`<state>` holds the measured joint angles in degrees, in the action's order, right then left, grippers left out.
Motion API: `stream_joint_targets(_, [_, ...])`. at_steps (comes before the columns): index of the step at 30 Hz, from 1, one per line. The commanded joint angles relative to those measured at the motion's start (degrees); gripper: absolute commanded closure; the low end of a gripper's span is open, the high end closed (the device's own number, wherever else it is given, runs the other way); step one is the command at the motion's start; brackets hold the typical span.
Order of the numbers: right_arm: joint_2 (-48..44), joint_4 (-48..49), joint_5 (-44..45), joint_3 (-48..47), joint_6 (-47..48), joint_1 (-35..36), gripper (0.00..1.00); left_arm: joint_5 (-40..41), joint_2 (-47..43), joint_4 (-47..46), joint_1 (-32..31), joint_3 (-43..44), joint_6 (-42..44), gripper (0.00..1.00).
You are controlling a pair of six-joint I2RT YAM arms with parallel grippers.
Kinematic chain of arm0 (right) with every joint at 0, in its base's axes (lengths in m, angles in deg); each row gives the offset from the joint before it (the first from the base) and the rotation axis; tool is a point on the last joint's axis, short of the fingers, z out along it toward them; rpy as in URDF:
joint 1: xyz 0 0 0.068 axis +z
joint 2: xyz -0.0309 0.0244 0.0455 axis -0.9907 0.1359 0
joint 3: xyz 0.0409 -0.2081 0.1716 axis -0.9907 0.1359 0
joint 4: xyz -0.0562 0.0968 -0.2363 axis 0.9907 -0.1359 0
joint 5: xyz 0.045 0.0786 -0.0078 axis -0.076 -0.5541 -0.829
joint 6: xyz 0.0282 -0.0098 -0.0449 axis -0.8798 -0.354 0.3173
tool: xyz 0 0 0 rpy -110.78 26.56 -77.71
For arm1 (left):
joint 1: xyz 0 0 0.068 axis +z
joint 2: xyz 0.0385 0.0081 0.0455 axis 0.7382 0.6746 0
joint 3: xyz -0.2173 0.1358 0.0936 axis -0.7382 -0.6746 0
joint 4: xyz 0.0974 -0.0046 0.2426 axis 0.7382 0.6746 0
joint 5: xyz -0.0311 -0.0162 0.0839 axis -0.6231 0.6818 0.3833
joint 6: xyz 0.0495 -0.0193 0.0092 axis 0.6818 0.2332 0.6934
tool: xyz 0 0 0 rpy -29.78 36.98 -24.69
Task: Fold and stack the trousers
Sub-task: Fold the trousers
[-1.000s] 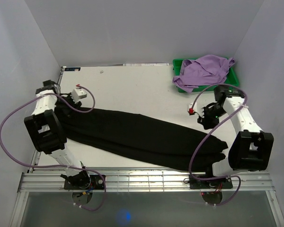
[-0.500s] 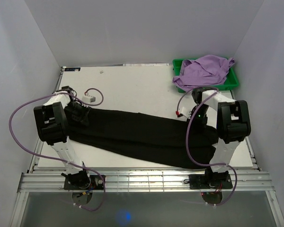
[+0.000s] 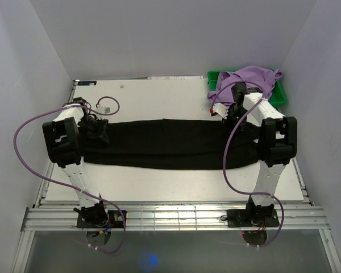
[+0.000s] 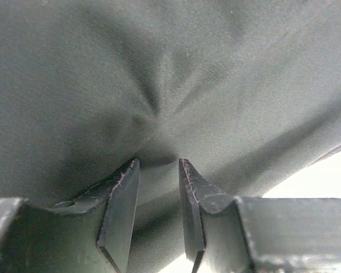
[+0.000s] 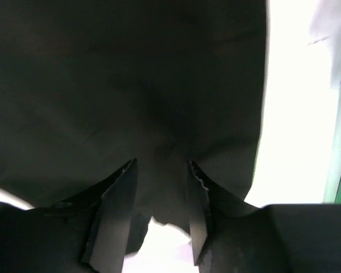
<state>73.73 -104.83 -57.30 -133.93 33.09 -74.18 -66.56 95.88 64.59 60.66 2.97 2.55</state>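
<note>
Trousers (image 3: 170, 145): black, drawn out as one long band from left to right across the middle of the top frame, over the white table (image 3: 159, 102). The far edge is nearly straight.
Left gripper (image 3: 96, 131): at the band's left end. In the wrist view its fingers (image 4: 122, 210) are apart over a pucker of black cloth, with creases fanning out from the tips.
Right gripper (image 3: 237, 116): at the band's upper right corner. The wrist view is dark, but its fingers (image 5: 113, 210) appear open over the same cloth.
Lilac garment (image 3: 244, 82): heaped in the green bin (image 3: 281, 98) at upper right, just beyond the right gripper.
Cables (image 3: 23, 151): purple, one looping off each arm.
</note>
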Motion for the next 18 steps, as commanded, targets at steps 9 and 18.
stream_joint_targets(9, [-13.1, -11.07, -2.97, -0.32, 12.3, -10.26, 0.41, -4.49, -7.74, 0.36, -0.16, -0.75, 14.27, 0.48])
stream_joint_targets(18, [-13.01, 6.74, -0.33, 10.31, 23.47, -14.08, 0.29, -2.13, -9.94, 2.2, -1.48, -2.25, 24.06, 0.47])
